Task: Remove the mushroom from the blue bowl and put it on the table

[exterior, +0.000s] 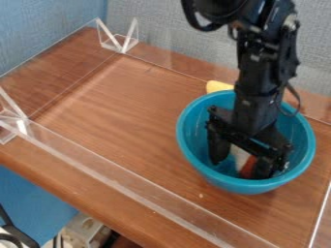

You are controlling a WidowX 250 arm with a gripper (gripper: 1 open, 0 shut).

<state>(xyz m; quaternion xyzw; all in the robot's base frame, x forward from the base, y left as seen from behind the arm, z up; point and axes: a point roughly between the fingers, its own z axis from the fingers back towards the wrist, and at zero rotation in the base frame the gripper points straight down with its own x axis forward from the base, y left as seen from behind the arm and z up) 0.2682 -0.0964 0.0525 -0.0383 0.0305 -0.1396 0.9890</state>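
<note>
The blue bowl stands on the right part of the wooden table. My gripper points straight down inside the bowl, open, with its black fingers spread near the bowl's floor. Of the mushroom only a sliver of reddish-brown cap and a bit of white stem show low between the fingers; the rest is hidden behind the gripper. I cannot tell whether the fingers touch the mushroom.
A yellow object lies just behind the bowl. Low clear acrylic walls edge the table, with clear corner brackets at the back left and at the left edge. Bare wood lies left of the bowl.
</note>
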